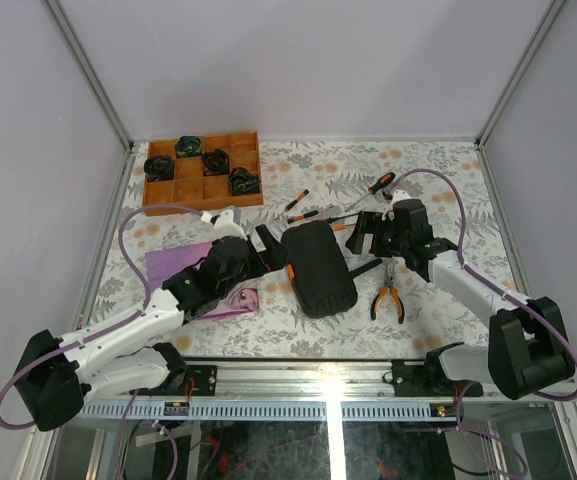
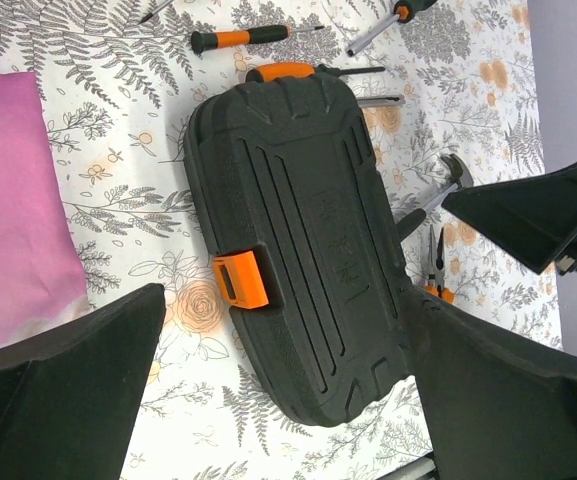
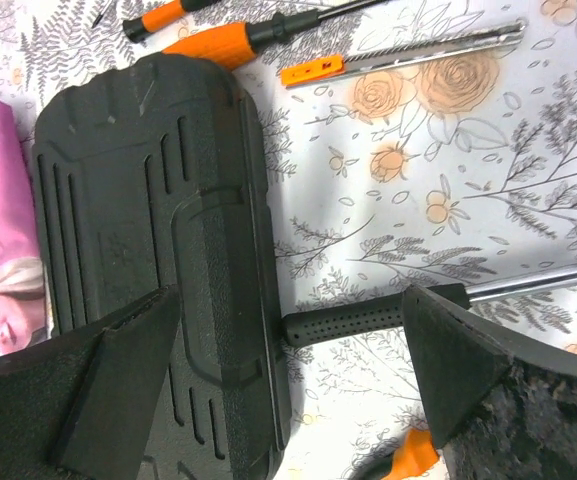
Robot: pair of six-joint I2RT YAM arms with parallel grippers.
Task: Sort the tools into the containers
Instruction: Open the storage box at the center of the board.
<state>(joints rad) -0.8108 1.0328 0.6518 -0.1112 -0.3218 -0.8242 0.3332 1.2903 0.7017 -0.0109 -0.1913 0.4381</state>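
The black tool case [image 1: 320,268] lies shut mid-table, orange latch [image 2: 240,280] on its left side. My left gripper [image 1: 271,252] hovers open by the case's latch, one finger [image 2: 68,390] on each side. My right gripper [image 1: 366,238] is open over the hammer's black handle [image 3: 368,318], which butts against the case [image 3: 148,250]. The hammer head [image 2: 455,170] lies to the right. Orange-handled pliers [image 1: 388,298] lie right of the case. Screwdrivers [image 1: 298,200] [image 2: 238,38] [image 3: 168,17] are scattered behind it. Neither gripper holds anything.
A brown wooden compartment tray [image 1: 204,192] with dark items sits at the back left. A pink cloth [image 1: 183,265] lies left of the case under my left arm. A metal bit with an orange end [image 3: 398,60] lies behind the case. Frame posts border the table.
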